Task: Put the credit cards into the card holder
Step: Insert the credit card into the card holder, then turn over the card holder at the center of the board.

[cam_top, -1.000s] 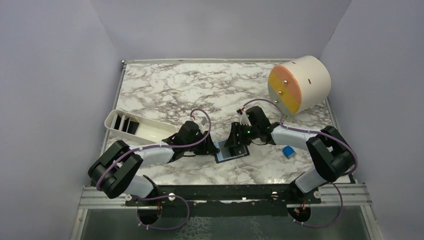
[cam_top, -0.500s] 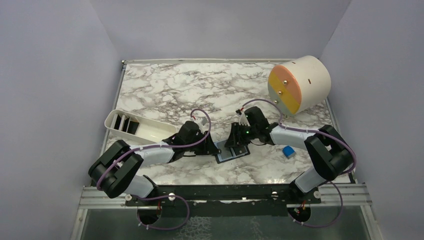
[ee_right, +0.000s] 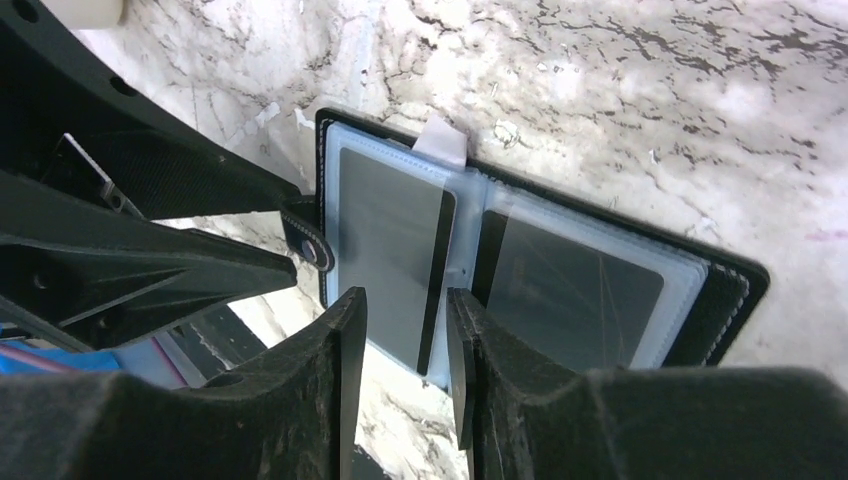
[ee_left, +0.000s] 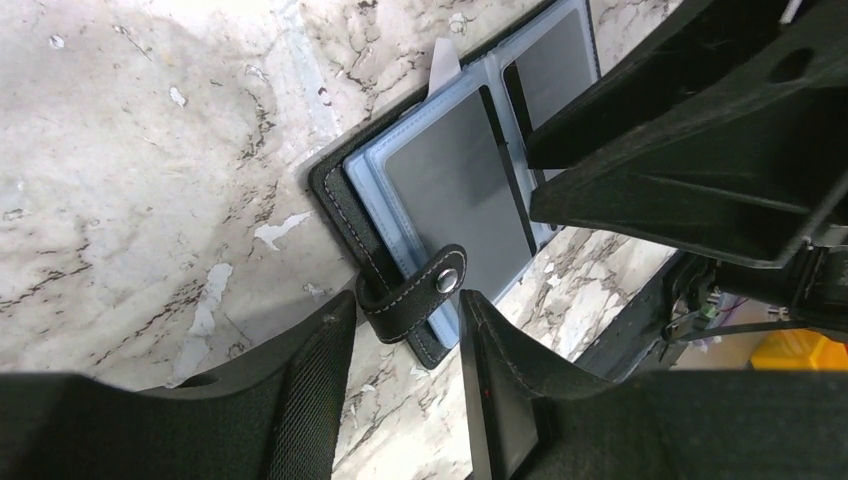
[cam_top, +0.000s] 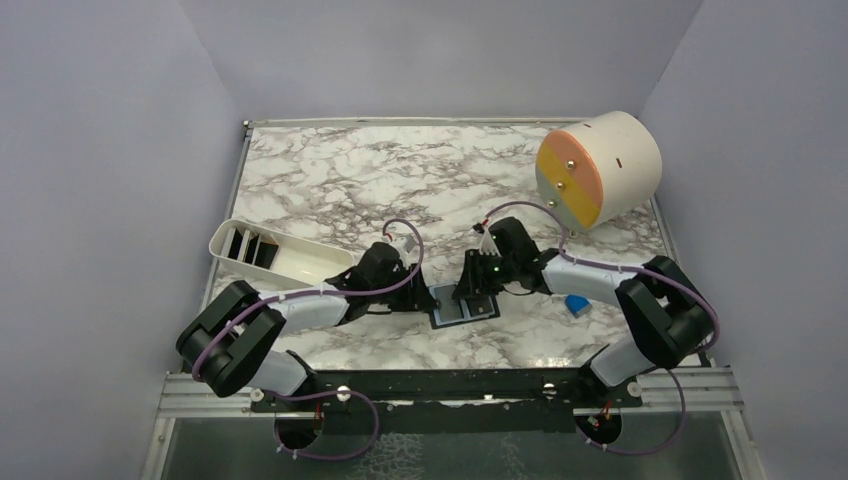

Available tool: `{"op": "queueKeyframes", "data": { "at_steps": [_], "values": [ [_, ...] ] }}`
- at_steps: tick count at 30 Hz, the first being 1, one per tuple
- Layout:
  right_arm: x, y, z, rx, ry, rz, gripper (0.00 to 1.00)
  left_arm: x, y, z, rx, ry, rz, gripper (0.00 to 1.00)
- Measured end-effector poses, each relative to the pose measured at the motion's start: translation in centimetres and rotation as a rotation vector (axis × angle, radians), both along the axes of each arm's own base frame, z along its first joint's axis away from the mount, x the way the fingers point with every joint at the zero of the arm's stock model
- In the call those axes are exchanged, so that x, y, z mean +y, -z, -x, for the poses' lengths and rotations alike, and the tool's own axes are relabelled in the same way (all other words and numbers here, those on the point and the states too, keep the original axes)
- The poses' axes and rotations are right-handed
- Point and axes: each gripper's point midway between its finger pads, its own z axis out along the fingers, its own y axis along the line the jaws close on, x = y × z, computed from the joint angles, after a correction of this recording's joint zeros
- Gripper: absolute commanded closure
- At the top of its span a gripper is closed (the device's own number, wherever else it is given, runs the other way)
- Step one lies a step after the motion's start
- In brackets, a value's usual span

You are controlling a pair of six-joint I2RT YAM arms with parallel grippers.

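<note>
from above, the card holder (cam_top: 455, 314) lies opened flat near the middle of the table's (cam_top: 330, 180) near edge. the left gripper (cam_top: 428, 298) is at its left end and the right gripper (cam_top: 477, 296) is over it, the two almost nose to nose, so a bump between them is the first worry. more credit cards (cam_top: 250, 247) stand in the white tray (cam_top: 325, 262) toward the left edge, so the job looks far from finished. left wrist view: the jaws are pressed in on the holder's strap (ee_left: 425, 295), stud up, pinning the cover down. if that narrow tab slides out, the holder will likely skate under any push. right wrist view: the fingers stand a little apart over the bottom edge of a dark card (ee_right: 385, 240) in the left sleeve (ee_right: 333, 270), and whether they nip it or merely hover cannot be told. a second card (ee_right: 570, 290) sits in the right sleeve (ee_right: 678, 305). the danger here is a skewed push, which could snag the card on the clear lip, buckle the plastic or drag the page up.
</note>
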Motion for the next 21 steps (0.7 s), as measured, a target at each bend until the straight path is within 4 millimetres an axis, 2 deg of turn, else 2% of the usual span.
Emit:
{"op": "queueKeyframes", "data": {
  "at_steps": [3, 8, 12, 15, 18, 21],
  "values": [
    [-0.4, -0.9, 0.1, -0.031, 0.003, 0.014, 0.64, 0.2, 0.1, 0.3, -0.012, 0.024, -0.038, 0.51],
    [-0.5, -2.7, -0.2, -0.079, 0.008, -0.005, 0.63, 0.1, -1.1, 0.5, -0.097, 0.062, -0.107, 0.46],
    [-0.5, -2.8, -0.1, -0.081, 0.009, -0.007, 0.63, -0.5, -1.8, 0.1, -0.153, 0.085, -0.167, 0.43],
    [-0.5, -3.0, -0.1, -0.085, 0.009, -0.010, 0.63, -0.6, -1.0, 0.0, -0.161, 0.091, -0.217, 0.42],
    [-0.5, -3.4, -0.2, -0.096, 0.008, -0.017, 0.63, 0.0, 0.3, 0.1, -0.155, 0.088, -0.276, 0.44],
    [-0.6, -3.5, -0.2, -0.105, 0.008, -0.012, 0.63, 0.3, 0.7, -0.2, -0.167, 0.075, -0.311, 0.55]
  ]
}}
